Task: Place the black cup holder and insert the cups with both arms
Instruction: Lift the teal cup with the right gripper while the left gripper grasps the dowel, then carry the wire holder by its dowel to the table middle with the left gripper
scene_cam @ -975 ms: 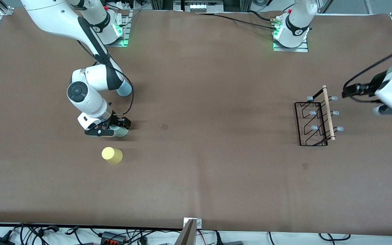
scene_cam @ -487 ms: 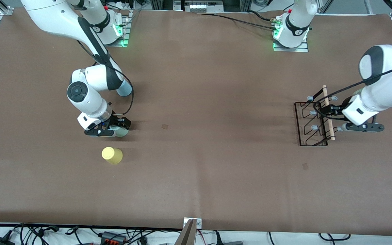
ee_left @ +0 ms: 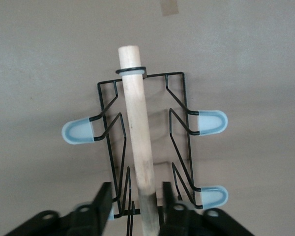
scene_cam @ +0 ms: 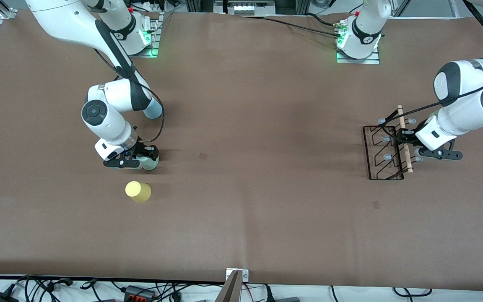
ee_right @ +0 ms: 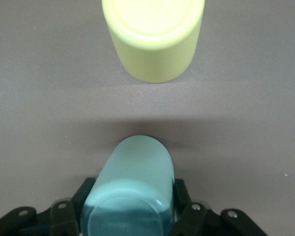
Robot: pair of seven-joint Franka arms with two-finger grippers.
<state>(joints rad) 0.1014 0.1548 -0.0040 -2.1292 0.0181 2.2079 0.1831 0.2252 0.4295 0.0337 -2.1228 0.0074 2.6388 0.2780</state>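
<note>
Brown paper covers the big table (scene_cam: 241, 218). A moment ago the left gripper (ee_left: 135, 206) was off to the side; now its open fingers straddle the wooden rod (ee_left: 136, 128) of the black wire cup holder (scene_cam: 386, 153), at the left arm's end, ready to lift. The right gripper (ee_right: 130, 206) grips a pale blue-green plastic cup (ee_right: 132, 189), with the yellow cup (scene_cam: 138, 191) nearby.

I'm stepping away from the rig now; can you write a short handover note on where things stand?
Left gripper: at the cup holder toward the left arm's end of the table, fingers on either side of its wooden rod, not visibly clamped.
Right gripper: shut on the pale blue-green cup, low at the table toward the right arm's end.
Yellow cup: upside down on the table, nearer the front camera than the held cup.
Done: one cup gripped, rack approached.
Left: place the rack, put the cups on its pegs. A third cup, light blue, is in view, partly hidden behind the right arm.
</note>
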